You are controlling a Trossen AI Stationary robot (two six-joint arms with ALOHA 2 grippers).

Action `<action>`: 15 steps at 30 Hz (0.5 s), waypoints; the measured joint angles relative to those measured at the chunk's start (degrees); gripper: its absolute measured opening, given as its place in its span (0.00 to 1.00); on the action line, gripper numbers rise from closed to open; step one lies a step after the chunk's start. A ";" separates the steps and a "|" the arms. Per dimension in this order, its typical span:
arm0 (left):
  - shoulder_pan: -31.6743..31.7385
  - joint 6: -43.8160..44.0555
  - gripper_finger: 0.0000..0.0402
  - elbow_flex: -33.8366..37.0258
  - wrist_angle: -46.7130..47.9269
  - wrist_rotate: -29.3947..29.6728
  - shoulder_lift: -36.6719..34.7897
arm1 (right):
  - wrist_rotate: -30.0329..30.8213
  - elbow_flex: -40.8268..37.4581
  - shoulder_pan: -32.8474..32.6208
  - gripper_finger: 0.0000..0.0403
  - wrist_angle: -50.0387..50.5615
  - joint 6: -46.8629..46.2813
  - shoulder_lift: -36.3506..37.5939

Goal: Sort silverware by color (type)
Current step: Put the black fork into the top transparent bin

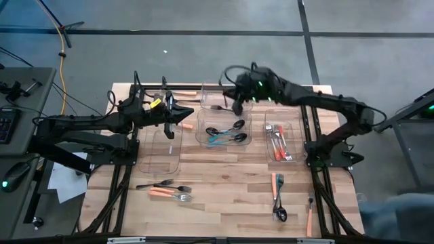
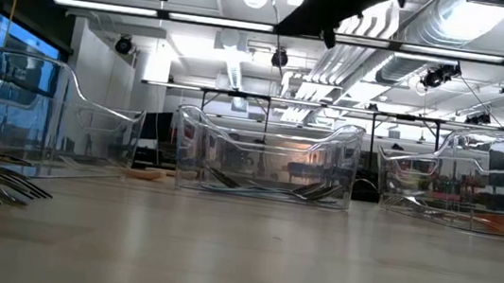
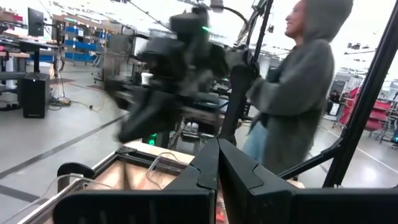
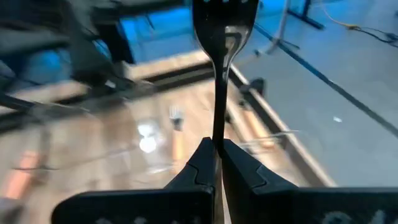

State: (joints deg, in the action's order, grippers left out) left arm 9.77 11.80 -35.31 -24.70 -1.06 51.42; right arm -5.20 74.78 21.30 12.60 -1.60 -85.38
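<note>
Three clear plastic bins [image 1: 164, 152] sit across the wooden worktop [image 1: 224, 186], with a fourth behind the middle one: left one bare, middle bin [image 1: 224, 139] with three spoons [image 1: 227, 132], right bin [image 1: 279, 157] with several orange-handled forks [image 1: 278, 141]. Above the middle bin's far edge, the right gripper [image 4: 217, 149] pinches a black fork [image 4: 219, 37]. The left gripper [image 3: 217, 163], pressed together, holds nothing.

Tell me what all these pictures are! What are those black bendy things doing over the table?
They are two robot arms sorting little forks, spoons and knives. One camera looks down from above, one peeks across the wooden table, and one rides on each wrist. Three clear bins stand in a row, with a fourth behind the middle one: the middle bin holds spoons, the right bin holds forks. More cutlery lies loose on the table. The right gripper has its fingers shut on a dark fork. The left gripper is shut with nothing in it. A person in a grey hoodie stands behind.
</note>
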 joint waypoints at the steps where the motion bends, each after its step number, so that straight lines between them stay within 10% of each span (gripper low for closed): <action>1: 0.01 -0.03 0.00 0.00 -0.02 0.00 0.00 | -0.39 2.56 1.10 0.00 3.04 1.84 -1.78; 15: -0.01 -1.58 0.00 0.00 -2.66 1.25 0.00 | 4.86 24.25 9.21 0.00 30.02 15.12 -30.11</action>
State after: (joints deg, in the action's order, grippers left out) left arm 9.76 10.22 -35.31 -27.36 0.19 51.42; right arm -0.34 99.03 30.51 42.62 13.52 -115.49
